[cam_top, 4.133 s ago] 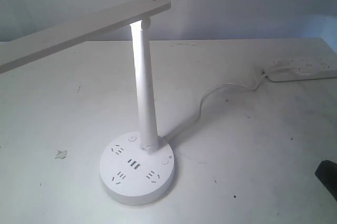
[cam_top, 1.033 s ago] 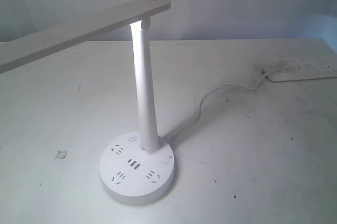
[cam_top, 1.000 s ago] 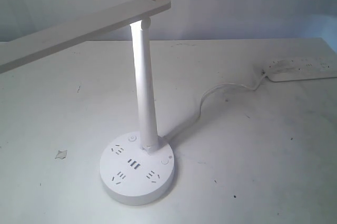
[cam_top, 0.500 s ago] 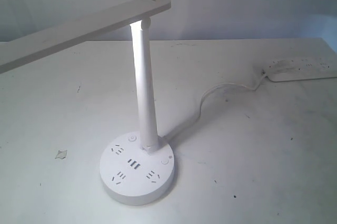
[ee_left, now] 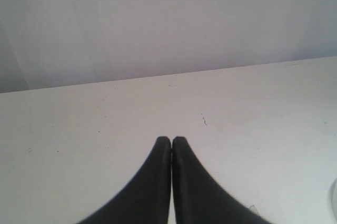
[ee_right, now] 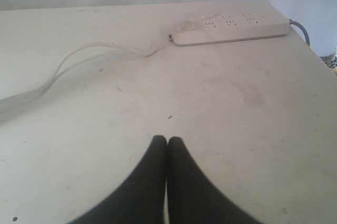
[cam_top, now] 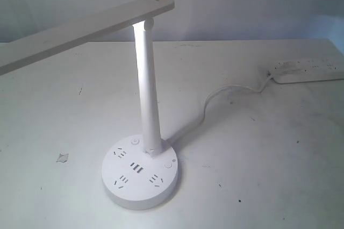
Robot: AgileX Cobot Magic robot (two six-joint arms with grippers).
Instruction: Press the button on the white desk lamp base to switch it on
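The white desk lamp base [cam_top: 141, 178] is a round disc with dark socket slots and three short USB slots, low in the exterior view. Two small round buttons show on it, one [cam_top: 134, 142] beside the upright pole [cam_top: 148, 94] and one [cam_top: 169, 165] on the right side. The pole glows brightly under the flat lamp head [cam_top: 80, 30]. Neither gripper shows in the exterior view. My left gripper [ee_left: 171, 140] is shut over bare table. My right gripper [ee_right: 167, 139] is shut too, with nothing held; the lamp's cable [ee_right: 68, 63] lies ahead of it.
A long white power strip [cam_top: 309, 71] lies at the far right table edge, and the lamp's white cable [cam_top: 226, 93] curves from it to the base. The strip [ee_right: 231, 28] also shows in the right wrist view. A small scrap [cam_top: 62, 157] lies left of the base.
A dark shape at the exterior view's lower right edge, seen about four seconds ago, is gone. The lamp and the strip have not moved.
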